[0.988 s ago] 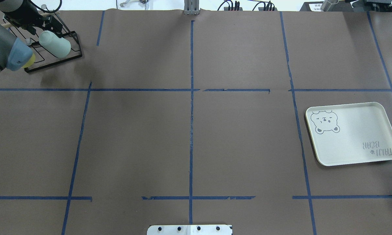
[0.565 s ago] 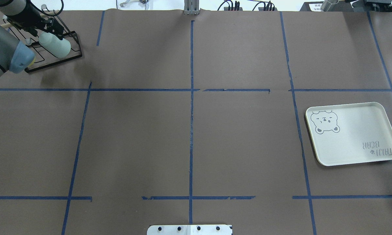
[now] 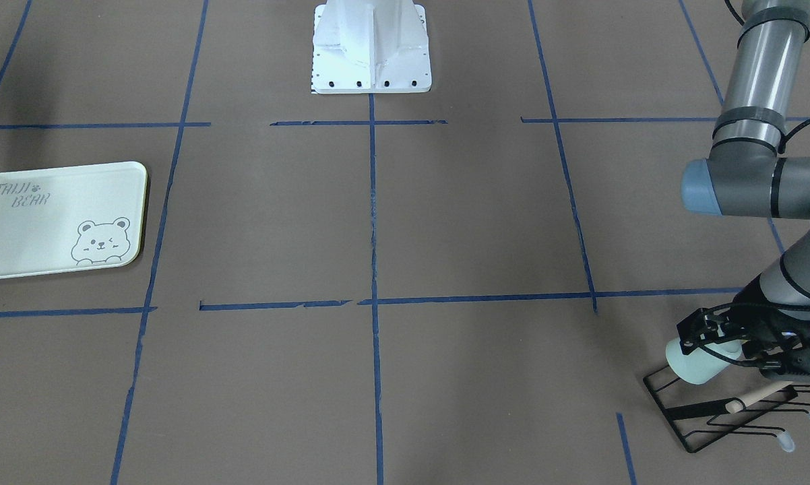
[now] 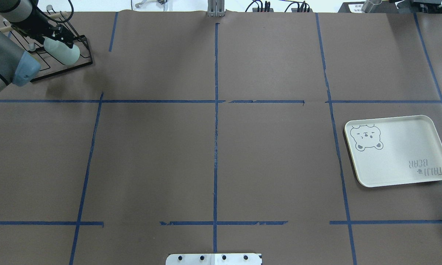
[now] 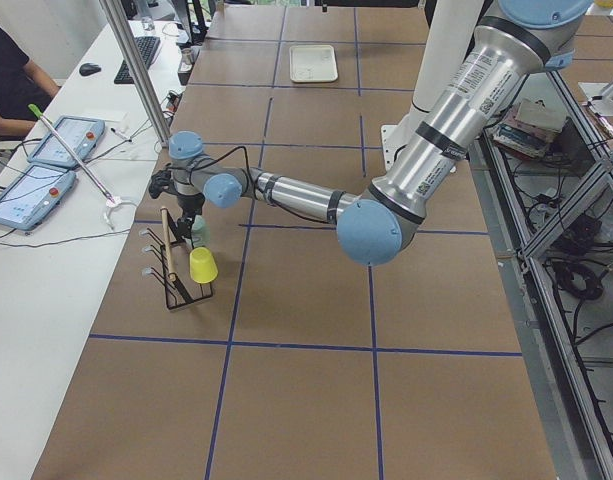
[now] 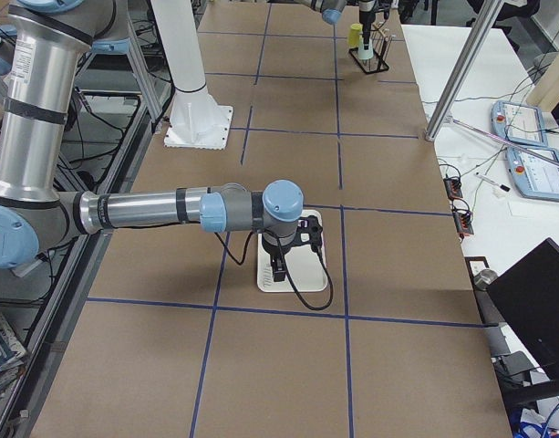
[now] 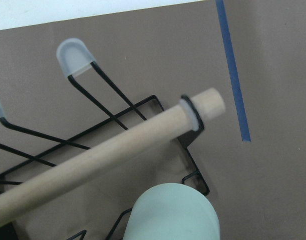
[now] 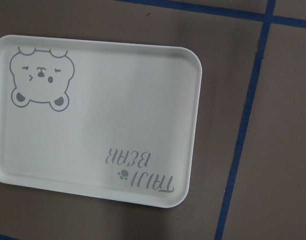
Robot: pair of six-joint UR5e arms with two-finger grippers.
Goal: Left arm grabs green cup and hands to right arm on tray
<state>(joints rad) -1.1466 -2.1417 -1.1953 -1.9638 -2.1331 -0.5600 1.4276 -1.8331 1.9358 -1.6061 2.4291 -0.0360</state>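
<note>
The pale mint green cup (image 4: 63,53) lies tilted on the black wire rack (image 4: 85,55) at the far left corner of the table. Its base fills the bottom of the left wrist view (image 7: 172,212). My left gripper (image 4: 54,36) straddles the cup's mouth end (image 3: 696,362), open, with black fingers (image 3: 700,330) on either side. The tray (image 4: 397,151) lies bare at the right. My right gripper (image 6: 279,263) hovers over the tray (image 6: 295,278), open. The right wrist view looks straight down on the tray (image 8: 118,115).
A yellow-green cup (image 5: 203,265) stands on the same rack (image 5: 176,290), which also carries a wooden dowel (image 7: 118,150). The robot's white base (image 3: 371,47) sits at the near middle edge. A person (image 5: 6,70) sits at a side desk beyond the rack.
The left arm's elbow has shifted slightly and now hides the yellow-green cup from overhead. The left gripper has slid a little further down over the green cup, which stays on the rack.
</note>
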